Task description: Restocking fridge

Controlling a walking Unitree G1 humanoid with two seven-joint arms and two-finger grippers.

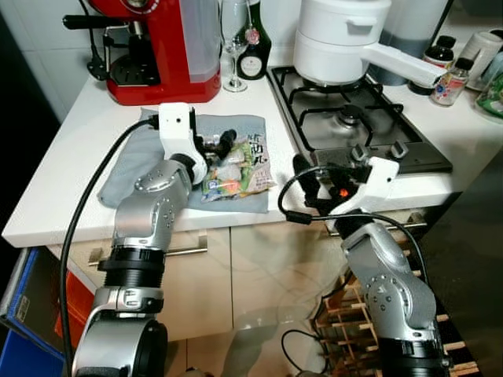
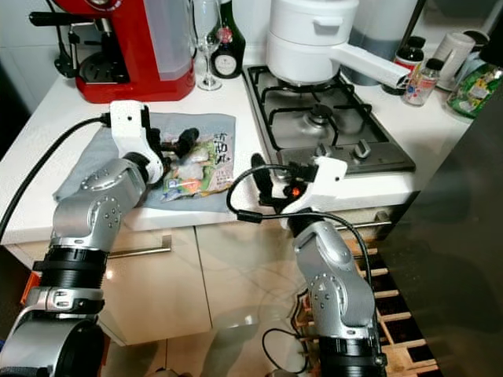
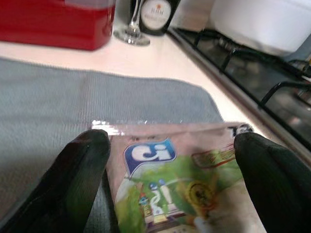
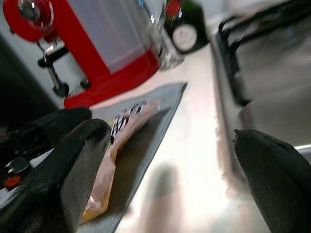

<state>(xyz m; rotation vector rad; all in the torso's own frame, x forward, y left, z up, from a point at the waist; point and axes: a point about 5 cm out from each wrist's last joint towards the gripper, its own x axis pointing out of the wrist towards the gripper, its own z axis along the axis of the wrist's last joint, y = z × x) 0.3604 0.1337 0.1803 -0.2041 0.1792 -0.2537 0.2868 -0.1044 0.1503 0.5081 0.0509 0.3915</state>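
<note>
My left gripper (image 3: 170, 160) is wide open, one finger on each side of the food bag (image 1: 238, 170). It is not squeezing the bag. The bag lies flat on the gray cloth (image 1: 134, 161) on the counter (image 1: 71, 149). My right gripper (image 4: 165, 160) is wide open too and holds nothing. The bag is just ahead of it, with the red coffee machine (image 1: 169, 47) farther beyond.

Glossy plastic packet (image 1: 238, 169), ribbed cloth (image 1: 134, 161)
</note>
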